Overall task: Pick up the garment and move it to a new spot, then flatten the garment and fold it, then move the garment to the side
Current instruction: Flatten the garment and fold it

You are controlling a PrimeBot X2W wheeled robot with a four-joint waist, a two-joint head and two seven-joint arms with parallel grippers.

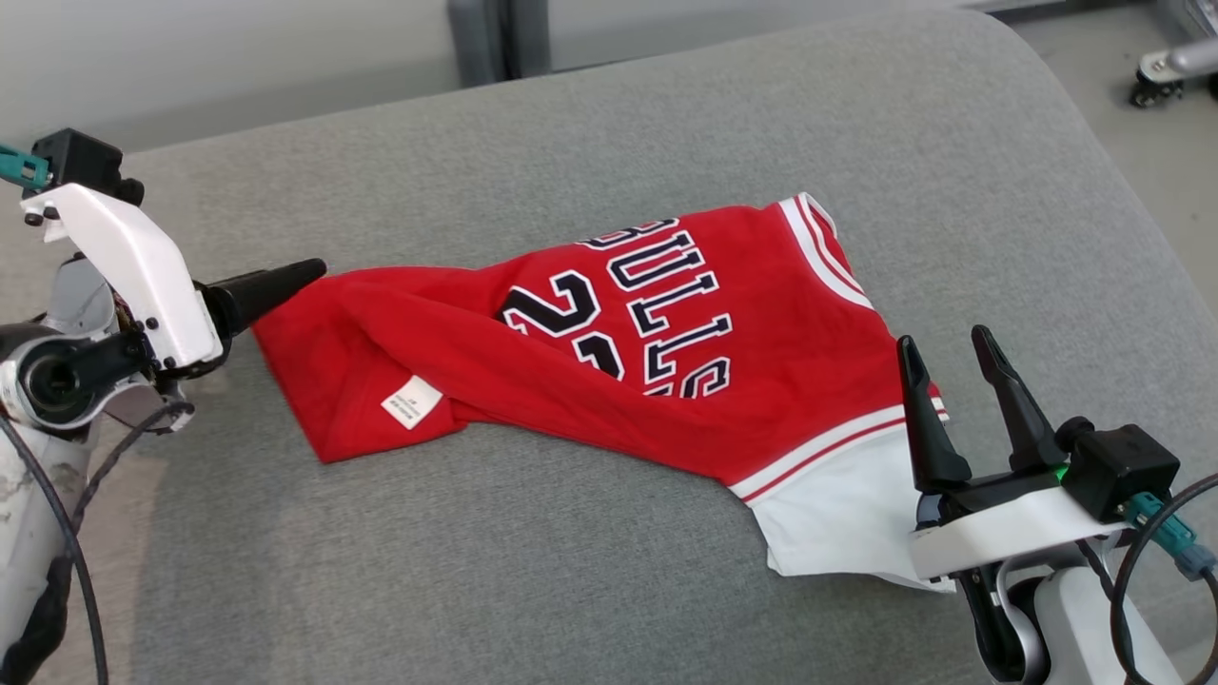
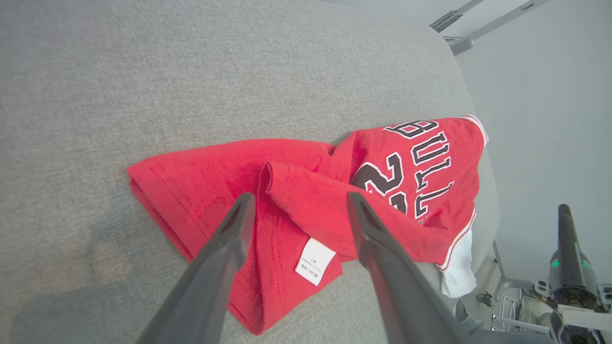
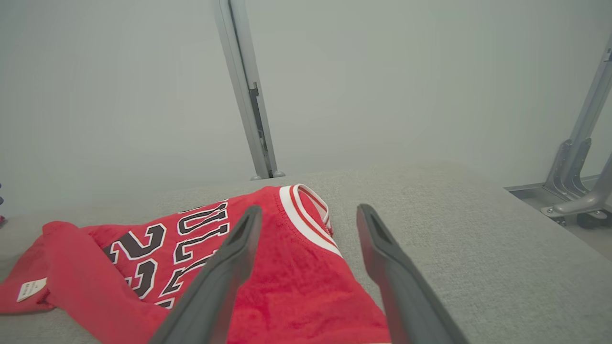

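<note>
Nearest the robot, the right gripper (image 1: 942,338) stands at the lower right with its two dark fingers spread wide and nothing between them; its tips rise just beside the white-trimmed end of the garment (image 1: 761,381). One garment is present: a red jersey with dark, white-edged lettering and numerals, lying crumpled and partly folded over itself on the grey cushion (image 1: 571,552). It lies across the middle of the cushion, one end beside each gripper. One white label (image 1: 411,401) faces up on the near left portion of the fabric. At the left, the left gripper (image 1: 309,274) points at the garment's left corner, its tip at the fabric's edge. In the left wrist view, that gripper (image 2: 300,196) has its two fingers parted over a raised fold of the red cloth (image 2: 201,181), open and clamping nothing; the label (image 2: 315,261) lies between them. The right wrist view shows its own gripper (image 3: 310,209) open above the striped collar end of the jersey (image 3: 287,286). Farther off, one metal upright (image 3: 246,91) stands against the pale wall, and one castor (image 1: 1156,81) sits on the floor at the upper right.
</note>
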